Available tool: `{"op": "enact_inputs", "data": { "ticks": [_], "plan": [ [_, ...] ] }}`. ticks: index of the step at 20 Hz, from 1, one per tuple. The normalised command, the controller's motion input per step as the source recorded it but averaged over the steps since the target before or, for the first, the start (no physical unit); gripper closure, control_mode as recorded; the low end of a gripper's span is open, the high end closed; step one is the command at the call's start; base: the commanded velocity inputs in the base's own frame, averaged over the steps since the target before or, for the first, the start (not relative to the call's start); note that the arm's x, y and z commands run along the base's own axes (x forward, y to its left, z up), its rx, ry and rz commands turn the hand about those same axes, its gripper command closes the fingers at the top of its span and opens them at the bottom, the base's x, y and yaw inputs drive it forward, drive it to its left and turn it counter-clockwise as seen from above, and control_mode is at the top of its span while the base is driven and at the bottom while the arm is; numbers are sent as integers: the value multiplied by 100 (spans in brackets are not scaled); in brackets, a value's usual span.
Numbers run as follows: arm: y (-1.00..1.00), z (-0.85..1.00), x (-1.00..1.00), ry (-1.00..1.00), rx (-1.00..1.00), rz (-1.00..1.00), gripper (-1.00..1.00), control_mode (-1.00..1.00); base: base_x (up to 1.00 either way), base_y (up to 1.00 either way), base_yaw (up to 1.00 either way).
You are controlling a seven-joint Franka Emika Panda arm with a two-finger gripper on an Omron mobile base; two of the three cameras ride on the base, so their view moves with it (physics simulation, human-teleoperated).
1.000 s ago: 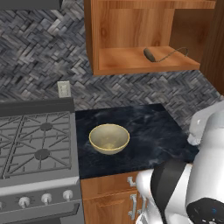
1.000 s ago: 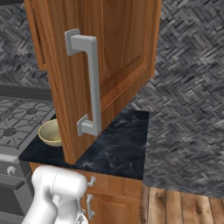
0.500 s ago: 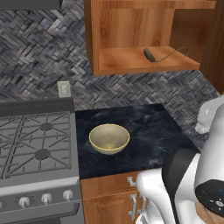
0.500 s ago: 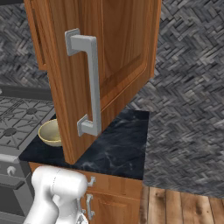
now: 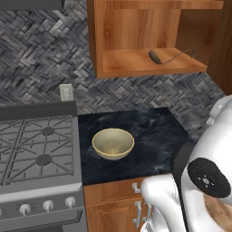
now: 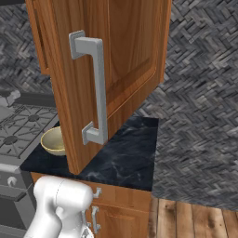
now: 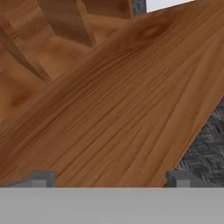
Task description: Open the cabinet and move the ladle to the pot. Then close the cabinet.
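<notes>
Left base view: cabinet [image 5: 149,41] was open, its door cut off at the right edge. Ladle [image 5: 157,56] lay on the shelf floor, toward the right, scoop left, thin handle curving right toward the back wall. Beige bowl [image 5: 113,143] sat on the dark counter [image 5: 149,131], right of the stove [image 5: 38,149]. Arm blocked the near right corner.

Right base view: swung-open door [image 6: 116,60] with its silver bar handle [image 6: 95,88] hid the cabinet interior and the right part of the bowl.

Hand view: gripper [image 7: 111,179] fingertips stood wide apart, nothing between them, just the tips poking up at the bottom. Wood grain ahead, close up; couldn't tell which cabinet panel.
</notes>
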Motion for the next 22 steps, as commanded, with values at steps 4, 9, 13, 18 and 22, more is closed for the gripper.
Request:
{"op": "enact_inputs", "data": {
  "ticks": [4,9,13,18,22],
  "plan": [
    [-28,-8,5,-2,0,-13,-100,-100,0,0,0],
    [-34,-6,0,0,1,-13,-100,-100,0,0,0],
    [-43,-4,0,0,2,-14,-100,-100,0,0,0],
    [-56,-6,0,-2,2,-15,-100,-100,0,0,0],
    [-54,-10,4,-3,1,-14,-100,-100,0,0,0]
  ]
}}
